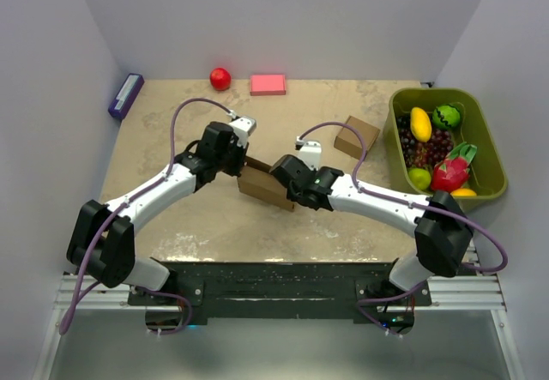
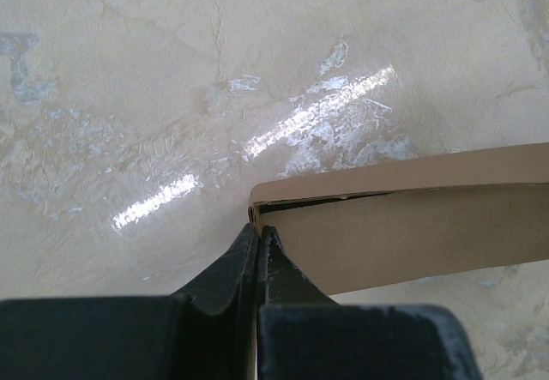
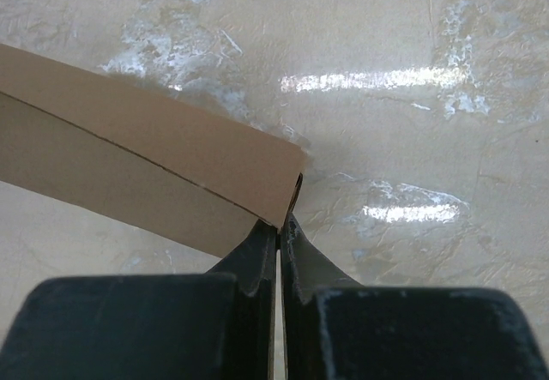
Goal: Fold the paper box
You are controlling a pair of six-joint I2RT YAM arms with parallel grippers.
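Both arms are on the paper box (image 1: 264,188) right now. It sits on the tabletop (image 1: 171,217) well to the left of the green bin (image 1: 485,131), looking like a low oblong brown shape, partly hidden under the two wrists.

The left claw (image 1: 244,169) is clamped on the end of the box farther from the bin. In the left wrist view, the fingers (image 2: 244,256) are squeezed almost flat together with just a thin strip of cardboard between them, right at the corner. The right claw (image 1: 289,197) does the same on the end nearer the bin, pinched tight on a corner edge in its wrist view, where two cardboard layers meet along a seam.

The small squarish cardboard box (image 1: 356,137) sits between the paper box and the bin, just beside the bin's left wall. Farther left of the bin, along the back wall, are a pink block (image 1: 268,84), a red ball (image 1: 220,78) and a purple object (image 1: 125,95). The bin is full of fruit.
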